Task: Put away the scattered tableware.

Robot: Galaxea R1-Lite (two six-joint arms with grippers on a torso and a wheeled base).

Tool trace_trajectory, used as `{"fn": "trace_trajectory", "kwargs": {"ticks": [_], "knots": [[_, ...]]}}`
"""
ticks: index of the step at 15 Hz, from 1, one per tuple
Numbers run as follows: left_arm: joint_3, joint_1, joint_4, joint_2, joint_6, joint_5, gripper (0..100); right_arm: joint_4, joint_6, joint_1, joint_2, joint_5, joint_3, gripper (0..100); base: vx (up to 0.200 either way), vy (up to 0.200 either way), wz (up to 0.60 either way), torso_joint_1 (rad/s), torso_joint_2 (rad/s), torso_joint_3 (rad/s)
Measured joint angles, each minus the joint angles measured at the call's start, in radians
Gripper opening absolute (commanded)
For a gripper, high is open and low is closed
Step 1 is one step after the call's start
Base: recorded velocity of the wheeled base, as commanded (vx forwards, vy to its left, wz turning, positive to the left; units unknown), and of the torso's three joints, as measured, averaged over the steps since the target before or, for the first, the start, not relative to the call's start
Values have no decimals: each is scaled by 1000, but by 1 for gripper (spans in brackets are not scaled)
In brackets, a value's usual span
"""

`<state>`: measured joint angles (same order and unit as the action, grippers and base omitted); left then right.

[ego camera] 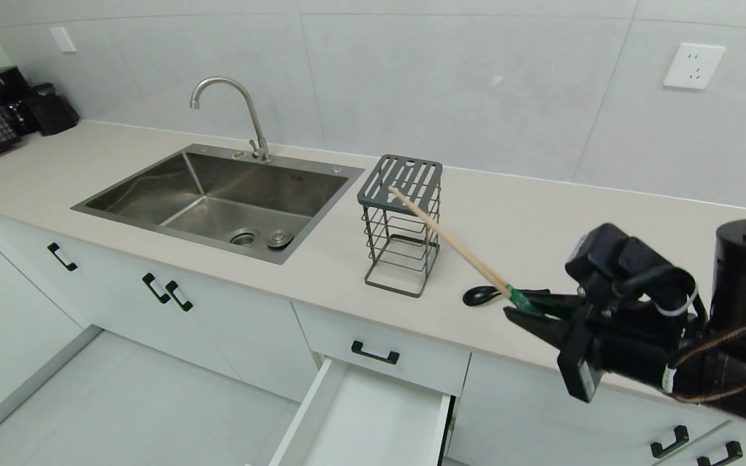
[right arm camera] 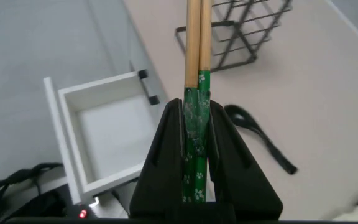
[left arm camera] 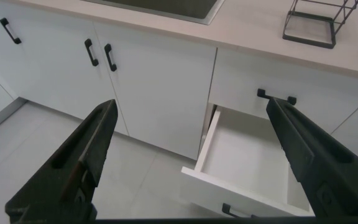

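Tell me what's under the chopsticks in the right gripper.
A black spoon lies on the countertop beneath the green end of the chopsticks. The right gripper covers its handle in the head view.

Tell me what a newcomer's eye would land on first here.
At the right of the counter, the right gripper is shut on a pair of green-ended chopsticks angled up toward the slotted top of the wire cutlery rack. A black spoon lies on the counter beside the rack, and a white drawer stands open below.
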<state>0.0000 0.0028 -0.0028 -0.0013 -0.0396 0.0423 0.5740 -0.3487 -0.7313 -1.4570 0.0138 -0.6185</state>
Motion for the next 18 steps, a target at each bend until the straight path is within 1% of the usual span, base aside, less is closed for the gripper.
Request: {"fn": "trace_trajectory", "kwargs": {"ticks": [2, 3, 6, 8, 12, 15, 18], "knots": [[0, 0, 0, 0, 0, 0, 100, 59, -11, -6, -6, -88, 111, 0, 0, 0, 0, 0, 0, 0], [0, 0, 0, 0, 0, 0, 100, 67, -14, -11, -8, -102, 136, 0, 0, 0, 0, 0, 0, 0], [0, 0, 0, 1, 0, 0, 100, 84, -15, -25, -37, -117, 76, 0, 0, 0, 0, 0, 0, 0], [0, 0, 0, 1, 0, 0, 100, 87, -12, -15, -55, -121, 53, 0, 0, 0, 0, 0, 0, 0], [0, 0, 0, 1, 0, 0, 100, 80, -10, -11, -79, -142, 86, 0, 0, 0, 0, 0, 0, 0], [0, 0, 0, 1, 0, 0, 100, 56, -9, -75, -126, -130, 113, 0, 0, 0, 0, 0, 0, 0], [0, 0, 0, 1, 0, 0, 100, 44, 0, -124, -165, -113, 53, 0, 0, 0, 0, 0, 0, 0]]}}
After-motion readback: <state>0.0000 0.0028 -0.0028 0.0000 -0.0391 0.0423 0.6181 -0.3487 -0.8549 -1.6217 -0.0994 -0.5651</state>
